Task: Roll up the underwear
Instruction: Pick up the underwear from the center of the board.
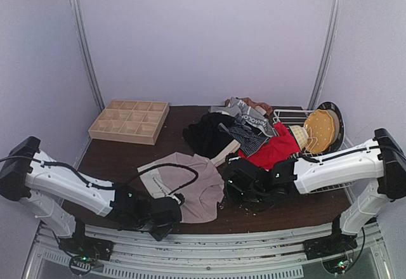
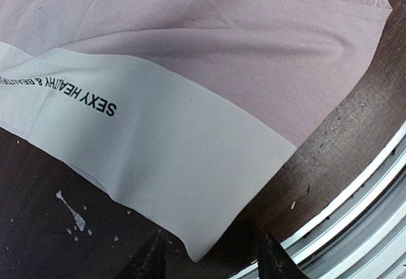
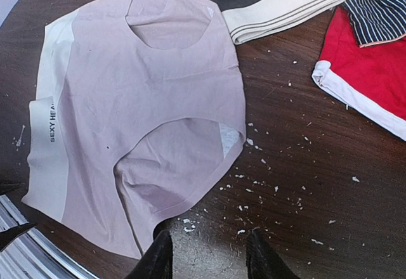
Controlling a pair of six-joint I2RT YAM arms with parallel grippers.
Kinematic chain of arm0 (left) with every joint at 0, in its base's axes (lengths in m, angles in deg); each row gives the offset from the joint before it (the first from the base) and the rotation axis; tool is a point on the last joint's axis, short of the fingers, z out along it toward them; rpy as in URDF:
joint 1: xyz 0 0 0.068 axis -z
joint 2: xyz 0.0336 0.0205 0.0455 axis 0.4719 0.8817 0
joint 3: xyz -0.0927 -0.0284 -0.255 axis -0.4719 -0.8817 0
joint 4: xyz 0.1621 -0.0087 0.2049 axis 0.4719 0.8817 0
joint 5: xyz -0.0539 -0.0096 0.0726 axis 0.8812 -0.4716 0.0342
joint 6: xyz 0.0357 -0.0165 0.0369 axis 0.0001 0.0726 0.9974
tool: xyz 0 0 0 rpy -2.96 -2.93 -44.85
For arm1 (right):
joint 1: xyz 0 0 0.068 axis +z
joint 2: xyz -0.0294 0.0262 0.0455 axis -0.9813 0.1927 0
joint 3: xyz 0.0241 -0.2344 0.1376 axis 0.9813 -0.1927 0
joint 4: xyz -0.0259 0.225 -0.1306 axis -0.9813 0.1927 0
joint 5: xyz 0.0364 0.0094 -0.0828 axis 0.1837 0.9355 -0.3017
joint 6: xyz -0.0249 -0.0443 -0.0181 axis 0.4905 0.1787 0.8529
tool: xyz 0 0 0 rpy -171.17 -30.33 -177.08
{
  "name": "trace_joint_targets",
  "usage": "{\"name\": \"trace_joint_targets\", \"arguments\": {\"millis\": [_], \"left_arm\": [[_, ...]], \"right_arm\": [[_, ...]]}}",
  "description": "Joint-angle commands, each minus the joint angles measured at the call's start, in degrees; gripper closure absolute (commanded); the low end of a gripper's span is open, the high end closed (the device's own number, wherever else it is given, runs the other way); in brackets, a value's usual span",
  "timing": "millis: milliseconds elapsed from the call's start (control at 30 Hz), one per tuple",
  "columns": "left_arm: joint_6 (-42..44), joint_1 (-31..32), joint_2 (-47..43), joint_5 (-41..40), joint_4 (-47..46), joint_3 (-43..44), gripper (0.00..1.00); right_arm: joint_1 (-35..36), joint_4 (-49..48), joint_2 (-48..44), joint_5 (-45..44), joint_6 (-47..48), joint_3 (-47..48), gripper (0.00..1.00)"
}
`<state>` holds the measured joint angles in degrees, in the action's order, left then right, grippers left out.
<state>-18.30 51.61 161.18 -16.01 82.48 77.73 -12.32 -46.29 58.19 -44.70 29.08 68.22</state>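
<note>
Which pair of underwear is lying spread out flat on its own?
The pale pink briefs near the front edge; the red pair, black pair and striped pair lie heaped together farther back.

Pink-beige briefs (image 3: 146,101), black-lettered pale waistband (image 2: 158,146); red briefs (image 3: 374,70), white edge (image 3: 325,76); navy-striped briefs (image 3: 377,6).

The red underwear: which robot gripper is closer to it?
Right. The right gripper hovers just beside the red underwear; the left gripper is farther off, at the waistband of the pink underwear.
</note>
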Motion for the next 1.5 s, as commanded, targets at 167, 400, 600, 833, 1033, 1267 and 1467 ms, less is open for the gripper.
{"name": "trace_joint_targets", "arguments": {"millis": [167,400,600,833,1033,1267,1467], "left_arm": [[4.55,-2.46,2.22,1.69,-5.46,-0.80,0.76],[3.97,-2.51,1.45,2.43,-4.86,-1.31,1.00],[3.23,-2.51,-2.79,2.37,-2.65,-2.81,1.00],[1.49,-2.43,-6.66,2.78,0.30,-4.71,1.00],[0.50,-2.21,-7.99,2.98,1.14,-5.39,1.00],[0.20,-1.90,-10.11,2.39,2.34,-4.86,1.00],[-0.47,-1.90,-12.98,0.81,3.40,-3.82,1.00]], "right_arm": [[-1.25,0.58,-2.25,-1.10,0.06,-0.90,0.62],[-3.17,-3.76,-0.16,1.41,-3.25,-2.76,0.63],[-5.58,-10.05,4.31,5.70,-7.33,-4.28,0.61],[-6.18,-13.28,11.40,9.71,-9.78,-1.30,0.57],[-6.16,-13.65,13.67,10.67,-11.64,-0.77,0.57],[-6.81,-13.78,13.09,9.51,-13.17,-2.62,0.61],[-6.84,-12.40,10.87,9.72,-12.31,-2.52,0.67]]}}
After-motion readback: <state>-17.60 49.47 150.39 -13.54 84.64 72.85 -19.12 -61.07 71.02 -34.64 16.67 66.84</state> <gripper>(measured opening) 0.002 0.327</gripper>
